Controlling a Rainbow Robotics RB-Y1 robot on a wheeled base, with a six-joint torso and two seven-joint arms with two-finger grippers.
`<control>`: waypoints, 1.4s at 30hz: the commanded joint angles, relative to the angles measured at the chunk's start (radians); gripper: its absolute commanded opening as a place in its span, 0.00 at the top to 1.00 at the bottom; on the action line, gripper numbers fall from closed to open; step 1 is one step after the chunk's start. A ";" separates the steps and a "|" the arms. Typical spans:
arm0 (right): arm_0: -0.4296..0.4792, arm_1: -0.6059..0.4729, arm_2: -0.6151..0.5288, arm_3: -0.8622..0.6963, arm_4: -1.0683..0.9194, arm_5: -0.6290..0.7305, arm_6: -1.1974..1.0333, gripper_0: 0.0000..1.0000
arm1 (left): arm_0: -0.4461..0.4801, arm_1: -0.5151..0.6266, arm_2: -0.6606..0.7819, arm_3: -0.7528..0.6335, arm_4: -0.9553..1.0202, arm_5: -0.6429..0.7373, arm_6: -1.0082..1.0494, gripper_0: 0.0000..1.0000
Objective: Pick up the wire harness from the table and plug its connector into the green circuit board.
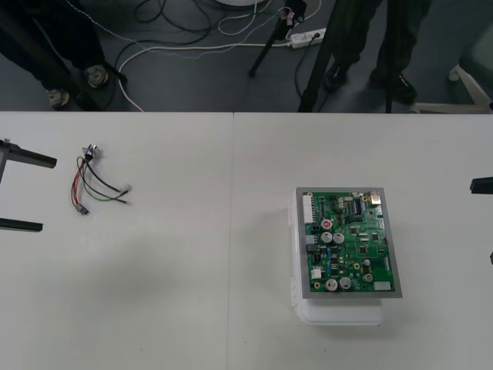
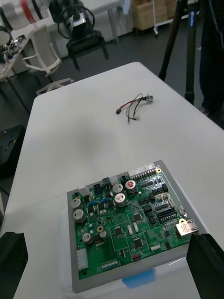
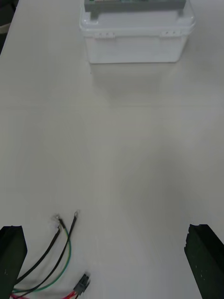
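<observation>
- Both spread wide: left end effector [image 1: 45, 194], right end effector [image 1: 481, 222].
- Loose on surface [image 1: 192, 293], plug [image 3: 83, 281] probably nearest the left: wire harness [image 1: 96, 181].
- Well apart: green circuit board [image 1: 347, 243].

I work in what looks like a lab: a plain white table [image 1: 192, 293] on dark floor, with loose cables [image 1: 200, 48], a power strip [image 1: 306, 35] and tripod legs [image 1: 271, 42] at twelve o'clock, and a bare circuit board [image 1: 348, 243] at four o'clock.
</observation>
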 commanded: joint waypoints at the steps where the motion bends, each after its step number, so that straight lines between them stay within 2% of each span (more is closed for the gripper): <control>1: 0.014 0.023 -0.040 0.028 -0.045 -0.006 0.069 0.00 | -0.116 0.080 -0.070 0.074 -0.061 -0.032 -0.077 0.00; 6: 0.009 0.031 -0.037 0.063 -0.054 -0.006 0.194 0.00 | -0.186 0.109 -0.151 0.162 -0.127 -0.032 -0.186 0.00; 12: -0.006 0.031 0.047 0.123 -0.103 -0.006 0.282 0.00 | -0.269 0.163 -0.318 0.272 -0.147 0.000 -0.328 0.00; 17: -0.027 0.031 0.132 0.144 -0.146 -0.006 0.331 0.00 | -0.348 0.200 -0.466 0.352 -0.148 0.107 -0.467 0.00; 25: -0.067 0.046 0.155 0.138 -0.148 -0.006 0.339 0.00 | -0.447 0.224 -0.636 0.375 -0.193 0.294 -0.680 0.00; 37: -0.070 0.043 0.212 0.110 -0.172 -0.006 0.357 0.00 | -0.602 0.224 -0.861 0.382 -0.322 0.543 -0.907 0.00; 42: -0.067 0.039 0.218 0.077 -0.175 -0.006 0.368 0.00 | -0.711 0.214 -1.027 0.424 -0.331 0.638 -1.002 0.00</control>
